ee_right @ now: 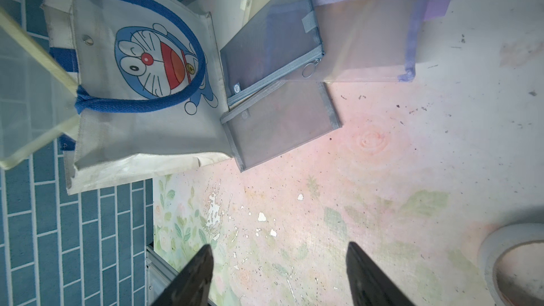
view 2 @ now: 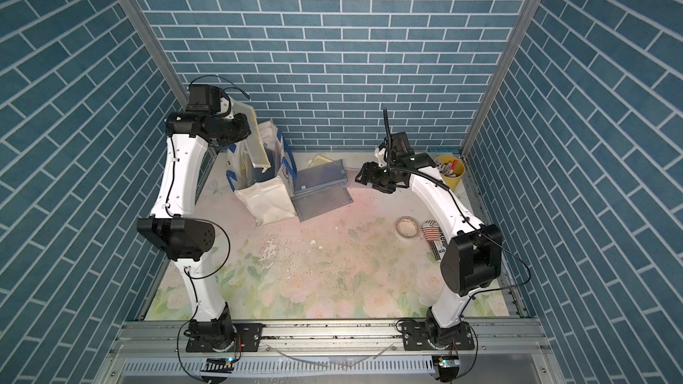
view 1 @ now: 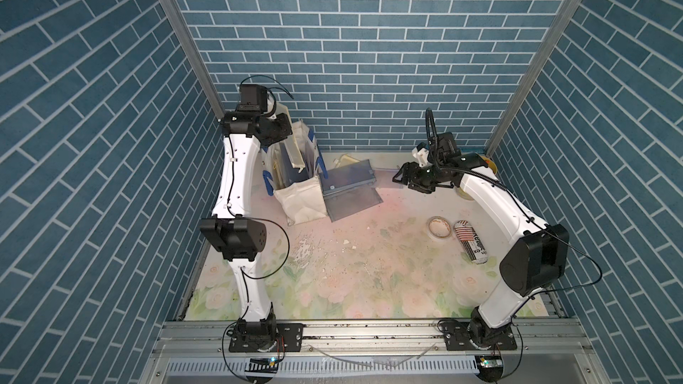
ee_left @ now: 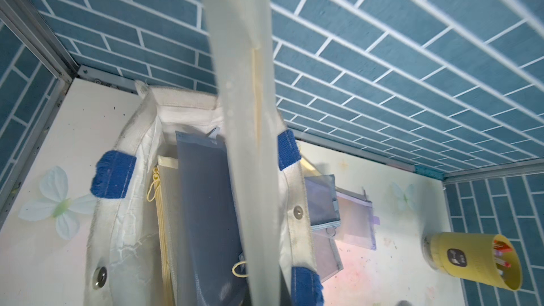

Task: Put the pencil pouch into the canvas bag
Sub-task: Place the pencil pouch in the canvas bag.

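The canvas bag (view 1: 301,203) is being shown open just below the left pincer (view 2: 236,108), by which the cream pencil pouch (view 2: 257,138) is being gripped tight and hung over the bag's mouth. The right pincer (ee_right: 279,275) is being held wide, empty.

both arms — the left arm (view 1: 236,164) and the right arm (view 1: 495,197) — have glossy white shell links between boxy black joint housings (view 1: 532,260). the left elbow housing (view 1: 236,238) shows a ring of small holes on its rounded face. thin black cables (view 1: 288,249) loop outside the links, held by small clips; a ribbed black conduit (view 1: 428,121) sits by the right wrist. black base plates (view 1: 290,338) carry silver screws. the right gripper (ee_right: 279,247) has tapering matte-black fingers (ee_right: 194,275).
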### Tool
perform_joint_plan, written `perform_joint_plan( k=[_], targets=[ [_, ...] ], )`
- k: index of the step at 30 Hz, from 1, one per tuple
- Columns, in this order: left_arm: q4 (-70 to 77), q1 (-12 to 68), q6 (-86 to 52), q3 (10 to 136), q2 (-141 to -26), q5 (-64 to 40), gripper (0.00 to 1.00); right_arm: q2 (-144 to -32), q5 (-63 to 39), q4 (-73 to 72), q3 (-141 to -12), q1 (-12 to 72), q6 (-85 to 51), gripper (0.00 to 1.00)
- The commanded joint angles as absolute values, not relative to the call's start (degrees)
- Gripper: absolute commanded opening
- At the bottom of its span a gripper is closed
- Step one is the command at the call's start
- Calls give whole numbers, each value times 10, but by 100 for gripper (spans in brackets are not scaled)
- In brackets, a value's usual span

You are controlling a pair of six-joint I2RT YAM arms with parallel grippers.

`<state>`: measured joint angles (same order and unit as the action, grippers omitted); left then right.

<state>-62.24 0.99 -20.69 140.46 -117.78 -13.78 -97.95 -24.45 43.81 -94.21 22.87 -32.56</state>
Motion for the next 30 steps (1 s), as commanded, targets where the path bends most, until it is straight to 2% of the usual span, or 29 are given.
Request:
perform_joint_plan(
  k=[1, 10, 19, 26, 30],
  targets=[
    [-630, 10, -182, 1388, -1184, -122, 0, -992, -230, 455, -973, 234, -336, 71],
    [-568, 10, -182, 1275, -1185, -155, 0, -1020, -228, 449, -1001, 241, -347, 71],
    [-559, 10, -185, 1272, -1231, -160, 0, -1059, -229, 448, -1046, 248, -349, 70],
    [-567, 10, -182, 1296, -1269, -142, 8, -1088, -228, 441, -1067, 251, -349, 70],
    [-567, 10, -182, 1305, -1272, -127, 19, -1122, -228, 442, -1096, 251, -339, 69]
  ],
)
